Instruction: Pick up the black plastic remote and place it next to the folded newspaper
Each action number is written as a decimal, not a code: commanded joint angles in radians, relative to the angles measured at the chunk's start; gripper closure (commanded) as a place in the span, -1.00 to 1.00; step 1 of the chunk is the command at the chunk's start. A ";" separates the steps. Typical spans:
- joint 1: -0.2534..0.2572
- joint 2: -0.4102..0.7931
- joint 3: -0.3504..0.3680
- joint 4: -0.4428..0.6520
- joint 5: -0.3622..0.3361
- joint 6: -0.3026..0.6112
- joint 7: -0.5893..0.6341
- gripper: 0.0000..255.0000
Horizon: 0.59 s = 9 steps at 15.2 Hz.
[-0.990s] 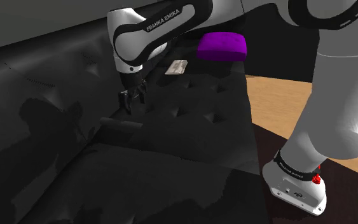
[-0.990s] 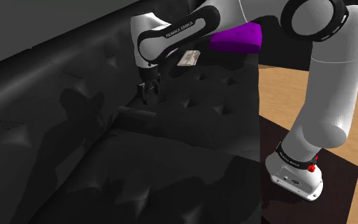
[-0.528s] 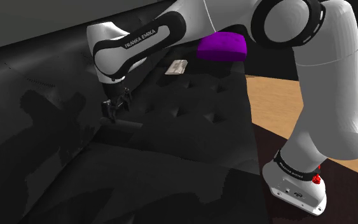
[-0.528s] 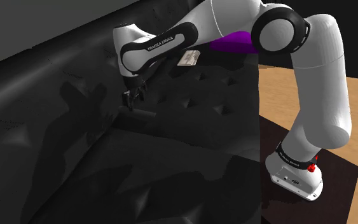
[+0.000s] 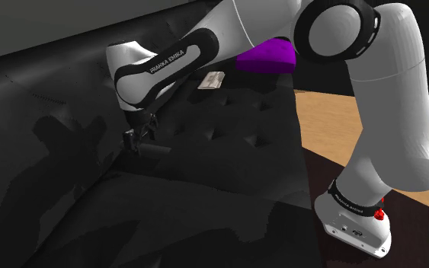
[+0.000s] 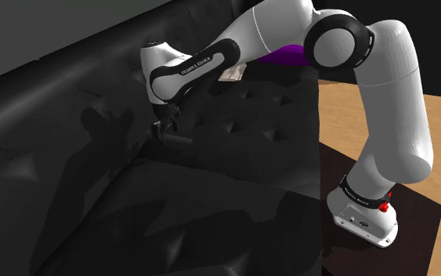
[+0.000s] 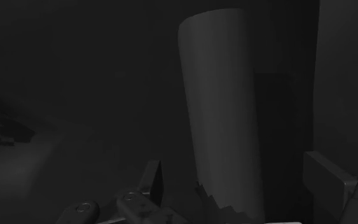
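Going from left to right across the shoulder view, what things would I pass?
The hand → folded newspaper → purple cushion → robot's white base.

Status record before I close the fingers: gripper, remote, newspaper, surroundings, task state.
gripper: all-black two-finger gripper, fingers open, lowered over one end of the remote
remote: dark flat oblong remote, lying on the sofa seat between the fingers, not clasped
newspaper: pale folded newspaper, on the seat beyond the remote, near the cushion
surface: dark tufted sofa
other: purple cushion
task state: remote not yet lifted
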 commanded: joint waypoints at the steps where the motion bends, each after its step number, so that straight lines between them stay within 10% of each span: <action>1: 0.000 0.000 0.000 -0.003 0.000 0.003 0.000 -1.00; 6: 0.000 0.000 0.000 -0.003 0.000 0.003 0.000 -1.00; 7: 0.000 0.000 0.000 -0.003 0.000 0.003 0.000 1.00; 9: 0.000 0.000 0.000 -0.003 0.000 0.003 0.000 1.00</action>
